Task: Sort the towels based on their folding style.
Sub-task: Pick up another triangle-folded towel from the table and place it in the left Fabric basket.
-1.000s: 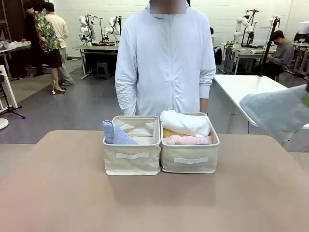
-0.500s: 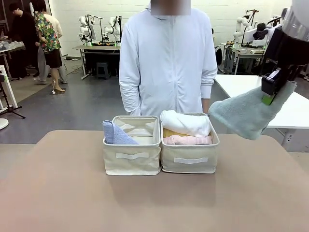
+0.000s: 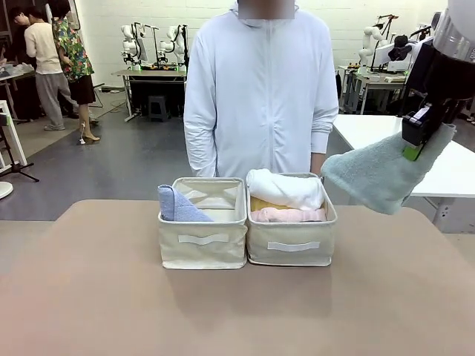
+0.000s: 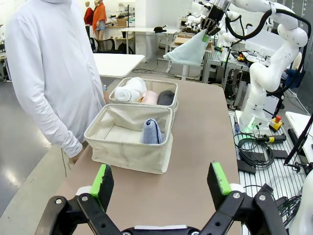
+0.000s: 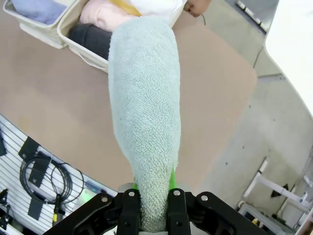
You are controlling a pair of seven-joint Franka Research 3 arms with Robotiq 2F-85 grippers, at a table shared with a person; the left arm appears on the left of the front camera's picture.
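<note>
My right gripper [image 3: 414, 138] is shut on the narrow end of the grey-green cone towel [image 3: 377, 176], which hangs in the air to the right of the baskets. The wrist view shows the same towel [image 5: 144, 107] clamped between the fingers of that gripper [image 5: 152, 188]. A light blue cone towel [image 3: 177, 205] leans in the left basket [image 3: 202, 248]. The right basket [image 3: 291, 252] holds the white roll [image 3: 286, 189], the pink roll [image 3: 288, 215], the yellow roll [image 3: 260, 202] and a dark grey roll [image 4: 166, 98]. My left gripper [image 4: 160, 178] is open above the table's left end.
A person in a white jacket [image 3: 260, 89] stands close behind the baskets, with a hand [image 5: 195, 6] near the right basket's far corner. A white table [image 3: 371, 133] stands behind on the right. Bare tabletop [image 3: 237, 311] lies in front of the baskets.
A second ago only the towel showed at the right edge. The right arm has since carried it left, and it has held still over the last half second.
</note>
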